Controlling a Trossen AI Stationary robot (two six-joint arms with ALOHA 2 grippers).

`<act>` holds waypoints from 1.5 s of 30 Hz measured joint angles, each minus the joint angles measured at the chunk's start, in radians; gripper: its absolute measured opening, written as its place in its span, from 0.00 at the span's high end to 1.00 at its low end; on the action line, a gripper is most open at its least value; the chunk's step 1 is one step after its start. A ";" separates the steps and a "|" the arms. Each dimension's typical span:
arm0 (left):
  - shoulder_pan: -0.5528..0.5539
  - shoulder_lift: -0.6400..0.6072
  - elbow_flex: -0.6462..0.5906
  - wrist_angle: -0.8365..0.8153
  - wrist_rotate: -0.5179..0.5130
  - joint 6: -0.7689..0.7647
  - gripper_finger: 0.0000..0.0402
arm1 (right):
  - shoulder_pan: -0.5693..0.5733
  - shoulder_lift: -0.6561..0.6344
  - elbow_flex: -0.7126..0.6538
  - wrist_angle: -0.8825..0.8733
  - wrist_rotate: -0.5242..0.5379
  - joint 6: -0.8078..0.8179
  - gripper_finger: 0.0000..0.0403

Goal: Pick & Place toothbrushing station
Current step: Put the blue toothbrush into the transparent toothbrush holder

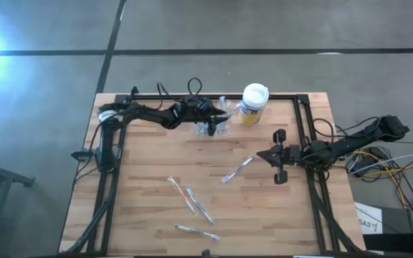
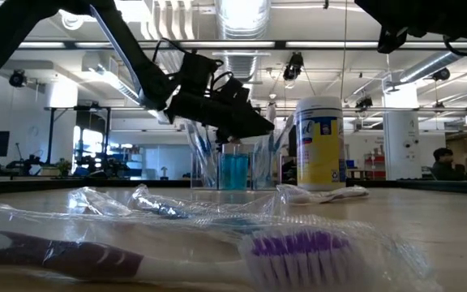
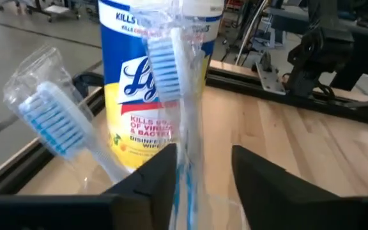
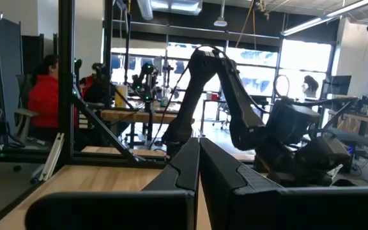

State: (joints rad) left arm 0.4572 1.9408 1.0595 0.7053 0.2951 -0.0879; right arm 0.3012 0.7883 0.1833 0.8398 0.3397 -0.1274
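Note:
The see-through toothbrushing station stands on the table's far side, just left of the white-lidded canister with the yellow label; the low view shows it with blue inside. About four wrapped toothbrushes stand upright in it. My left gripper is open just above the station, its fingers on either side of one brush's handle. My right gripper is shut and empty at mid-table right. My left gripper has the wrapped toothbrush's handle standing upright between its open fingers, close to one finger and apart from the other. The fingers come level from the table's left. I cannot tell whether the near finger touches the wrapper.
Several wrapped toothbrushes lie loose on the wood: one near my right gripper, two at the middle, one by the near edge. A black frame rail runs along the table's edges. People sit in the room behind.

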 joint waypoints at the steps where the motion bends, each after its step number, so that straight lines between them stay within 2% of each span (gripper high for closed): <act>1: 0.000 -0.007 0.000 -0.009 0.007 0.000 0.59 | 0.000 0.000 0.000 0.000 0.000 0.001 0.98; 6: -0.001 -0.073 -0.002 -0.057 0.077 0.026 0.52 | 0.000 0.000 0.000 -0.007 0.000 0.001 0.98; 10: 0.000 -0.167 -0.004 -0.188 0.083 0.074 0.51 | 0.000 0.000 0.000 -0.025 0.000 0.004 0.98; 14: 0.000 -0.338 -0.003 -0.370 0.146 0.158 0.52 | 0.000 0.000 0.000 -0.030 0.000 0.016 0.98; 19: -0.002 -0.607 -0.003 -0.608 0.176 0.192 0.55 | 0.000 0.001 0.000 -0.044 0.000 0.028 0.98; 23: -0.018 -0.856 -0.014 -0.797 0.187 0.259 0.68 | 0.000 0.001 -0.001 -0.051 0.001 0.042 0.98; 28: -0.050 -1.138 -0.086 -0.950 0.192 0.268 0.96 | 0.000 0.014 -0.001 -0.050 0.001 0.043 0.98; 38: -0.073 -1.530 -0.409 -0.940 0.216 0.237 0.99 | -0.002 0.070 0.059 -0.071 0.004 0.042 0.98; 45: -0.073 -1.738 -0.608 -0.882 0.209 0.200 0.99 | -0.022 -0.014 0.184 -0.342 0.003 0.043 0.98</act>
State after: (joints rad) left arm 0.3840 0.2032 0.4514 -0.1768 0.5039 0.1126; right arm 0.2790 0.7739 0.3670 0.4982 0.3423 -0.0843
